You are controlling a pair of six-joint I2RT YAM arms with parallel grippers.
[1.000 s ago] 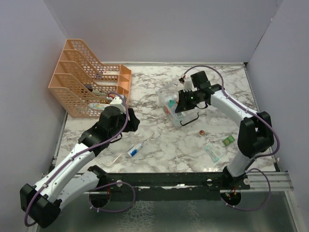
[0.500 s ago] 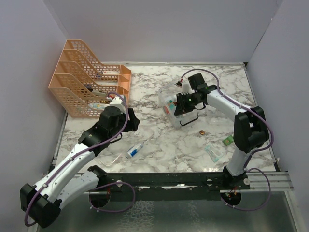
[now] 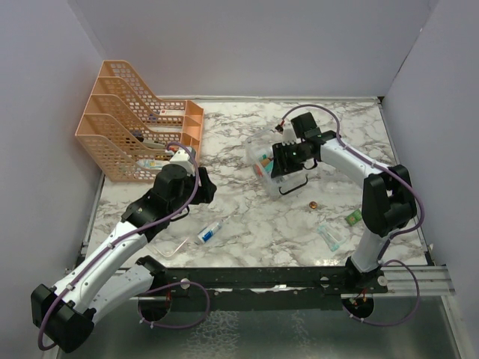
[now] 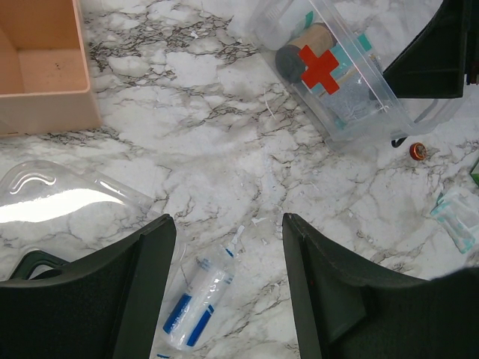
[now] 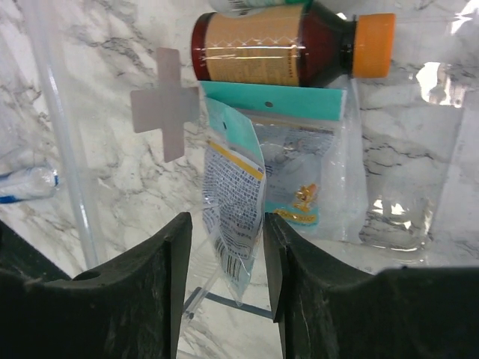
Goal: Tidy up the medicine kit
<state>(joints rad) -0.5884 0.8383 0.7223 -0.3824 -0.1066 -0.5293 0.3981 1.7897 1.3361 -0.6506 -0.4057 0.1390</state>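
Note:
The medicine kit [image 3: 263,158] is a clear box lying open on the marble, also in the left wrist view [image 4: 340,78] with a red cross on it. My right gripper [image 3: 280,160] hangs over it, jaws open. A printed plaster packet [image 5: 233,213] stands on edge between the fingers [image 5: 142,299], with a gap on its left side. Inside the kit lie a brown bottle with an orange cap [image 5: 277,45] and a teal-topped packet [image 5: 310,176]. My left gripper [image 3: 199,187] hovers open over the table with nothing in it [image 4: 224,232].
A wrapped syringe [image 3: 212,230] lies below the left gripper [image 4: 198,303]. A clear plastic lid [image 4: 67,196] sits by the orange mesh rack [image 3: 138,127]. A small copper-coloured piece [image 3: 313,204], a green packet [image 3: 354,218] and a clear packet [image 3: 331,234] lie at the front right.
The right jaws have opened and let go of the plaster packet over the kit. The right arm shifted slightly left beforehand. The left arm has not moved.

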